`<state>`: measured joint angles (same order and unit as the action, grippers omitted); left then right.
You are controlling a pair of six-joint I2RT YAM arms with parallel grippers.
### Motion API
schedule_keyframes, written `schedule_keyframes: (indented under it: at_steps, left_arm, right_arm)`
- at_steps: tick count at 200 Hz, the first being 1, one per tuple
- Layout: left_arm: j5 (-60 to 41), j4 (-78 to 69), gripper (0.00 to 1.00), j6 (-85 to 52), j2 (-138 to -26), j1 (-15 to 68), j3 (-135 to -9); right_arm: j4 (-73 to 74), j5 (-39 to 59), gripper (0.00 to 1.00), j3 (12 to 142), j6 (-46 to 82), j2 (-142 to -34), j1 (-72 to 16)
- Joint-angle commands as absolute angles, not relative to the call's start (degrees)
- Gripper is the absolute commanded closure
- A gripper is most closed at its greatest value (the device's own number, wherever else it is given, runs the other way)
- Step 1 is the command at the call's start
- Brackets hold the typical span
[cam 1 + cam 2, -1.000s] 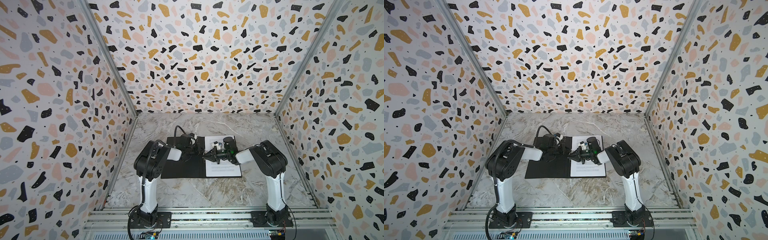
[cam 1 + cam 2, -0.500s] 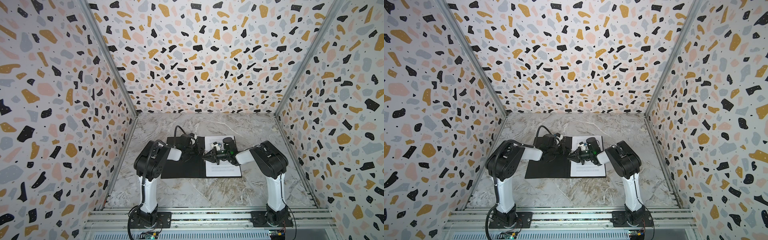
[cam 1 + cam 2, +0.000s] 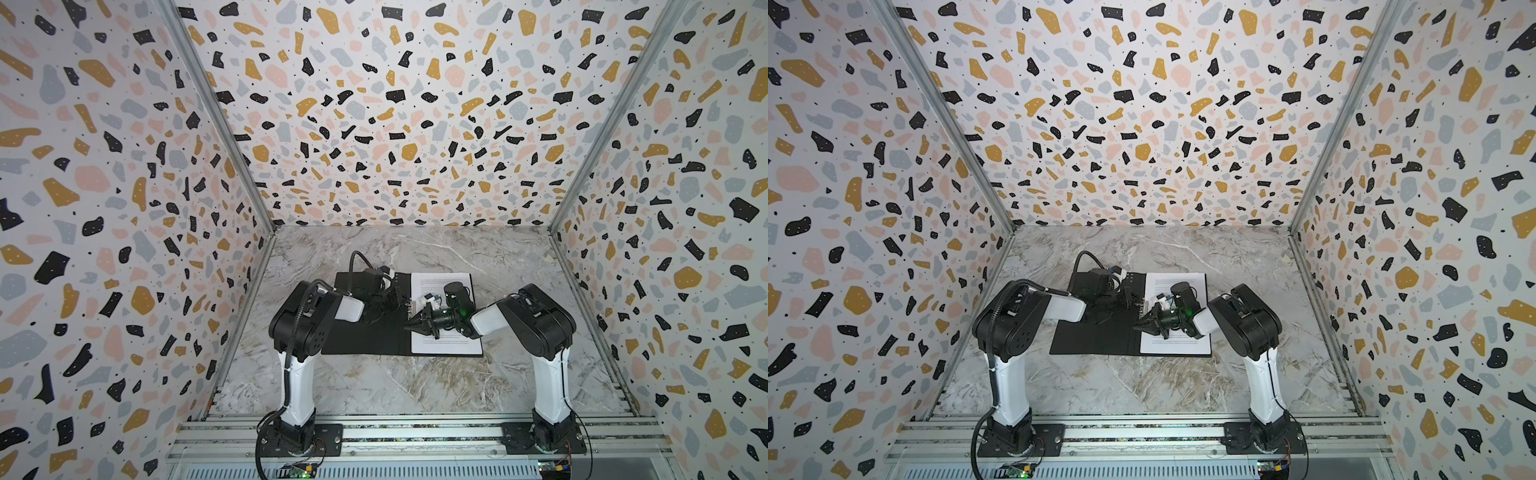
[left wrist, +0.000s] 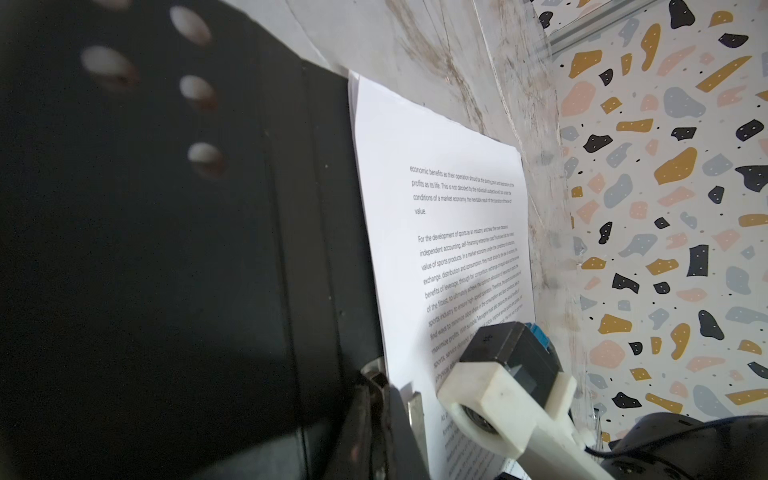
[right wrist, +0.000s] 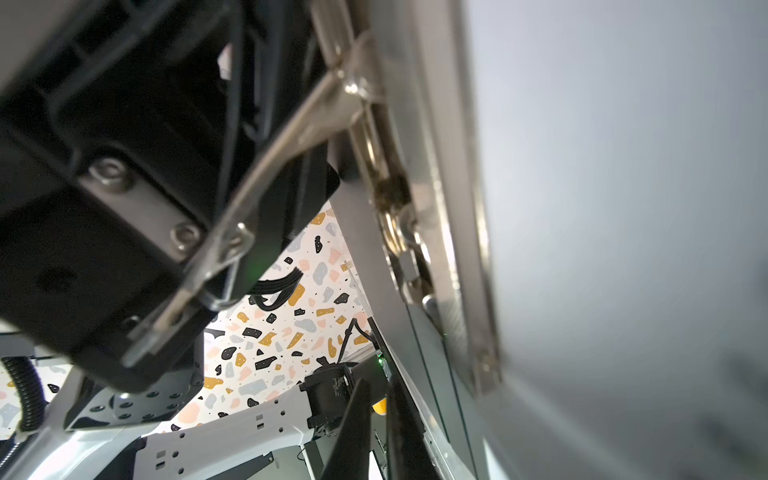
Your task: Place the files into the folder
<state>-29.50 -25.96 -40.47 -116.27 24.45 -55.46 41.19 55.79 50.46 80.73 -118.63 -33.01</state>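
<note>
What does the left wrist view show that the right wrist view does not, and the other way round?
Only the left wrist view: readable printed lines on the top sheet, and the marble table. Only the right wrist view: the left arm and a long metal bar of the spine clip. Both: the folder's black inside, that sheet (blurred from the right wrist) and the patterned wall.

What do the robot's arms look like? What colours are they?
Each is made of chunky black joints and smooth white tubes. The left arm has a ribbed black hose running along it. The right arm has a tiny green light. The right gripper is black.
</note>
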Motion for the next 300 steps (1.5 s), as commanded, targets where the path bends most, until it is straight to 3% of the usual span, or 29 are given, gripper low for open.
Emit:
schedule_keyframes:
  at_steps: [1,81,300]
  left_arm:
    - [-26.1,-20.7,0.92,-39.2,-119.5,24.4,-54.6]
    - [-26.2,-20.9,0.92,-39.3,-119.4,24.5,-54.5]
    - [-26.2,-21.5,0.92,-39.7,-119.4,24.4,-54.3]
  right_arm:
    - [42.0,55.8,0.87,51.3,81.7,-116.7,-33.3]
    - [46.0,52.6,0.75,50.9,86.2,-112.3,-31.6]
    - [49.1,52.1,0.68,54.6,93.3,-118.5,-29.5]
